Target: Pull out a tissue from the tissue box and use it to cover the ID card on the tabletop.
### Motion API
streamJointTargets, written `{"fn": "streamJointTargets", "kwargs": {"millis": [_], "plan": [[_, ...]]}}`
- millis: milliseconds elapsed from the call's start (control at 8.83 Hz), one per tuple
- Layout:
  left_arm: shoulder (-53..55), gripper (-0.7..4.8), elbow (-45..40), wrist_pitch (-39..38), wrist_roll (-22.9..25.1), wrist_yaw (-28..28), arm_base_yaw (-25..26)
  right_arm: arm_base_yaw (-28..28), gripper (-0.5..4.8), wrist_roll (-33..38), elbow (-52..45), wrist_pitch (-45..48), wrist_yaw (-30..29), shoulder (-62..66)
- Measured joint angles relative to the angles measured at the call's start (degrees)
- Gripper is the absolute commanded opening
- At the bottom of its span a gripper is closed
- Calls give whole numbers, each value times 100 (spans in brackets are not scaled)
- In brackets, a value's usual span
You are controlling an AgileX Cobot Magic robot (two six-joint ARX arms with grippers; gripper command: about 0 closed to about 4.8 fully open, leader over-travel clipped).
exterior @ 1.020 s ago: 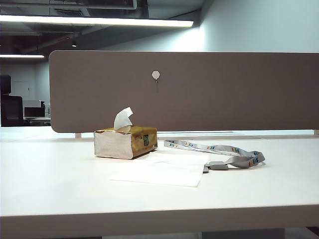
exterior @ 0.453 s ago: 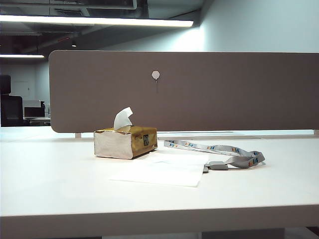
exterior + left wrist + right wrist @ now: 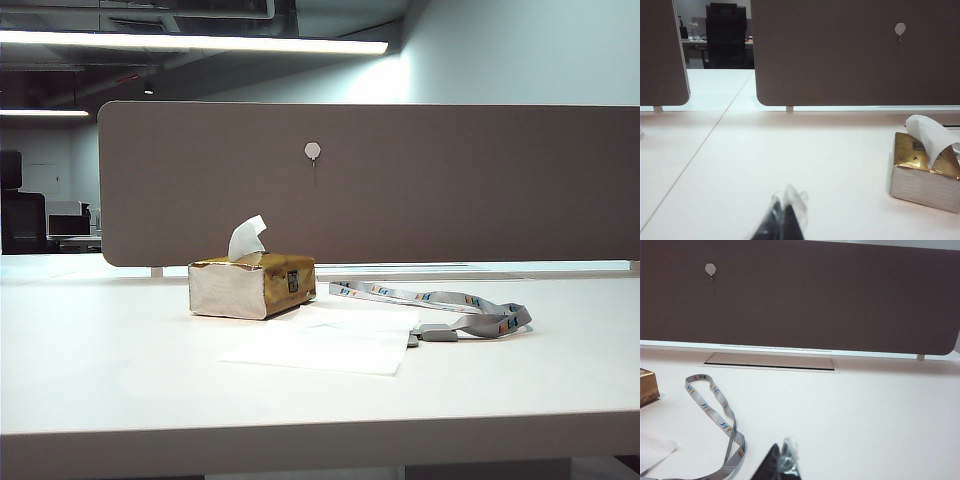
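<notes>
Two tools, left tool [image 3: 785, 215] and right tool [image 3: 782, 462], hover pinched together and empty near the desk's [image 3: 120, 380] front edge. Mid-desk, the tissue [image 3: 325, 340] lies flat over the ID card, lanyard [image 3: 450, 300] trailing out. Flimsy and light, it would take a corner pinch. Behind sits the tissue box [image 3: 250, 285]. Nothing has shifted since earlier.

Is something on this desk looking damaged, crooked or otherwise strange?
Only small things. The tissue box has a crinkled, dented end face. The tissue lies flat over the ID card, whose grey clip and lanyard stick out. Left gripper and right gripper are shut, apart from everything.
</notes>
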State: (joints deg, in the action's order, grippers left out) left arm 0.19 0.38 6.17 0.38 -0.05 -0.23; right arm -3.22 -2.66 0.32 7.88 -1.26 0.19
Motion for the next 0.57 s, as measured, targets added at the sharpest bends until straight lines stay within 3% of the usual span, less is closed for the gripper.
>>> {"fn": "streamJointTargets", "kwargs": {"millis": [566], "plan": [[0, -5, 0, -103, 2, 136, 0, 0, -5, 0, 0, 0, 0, 0]]}}
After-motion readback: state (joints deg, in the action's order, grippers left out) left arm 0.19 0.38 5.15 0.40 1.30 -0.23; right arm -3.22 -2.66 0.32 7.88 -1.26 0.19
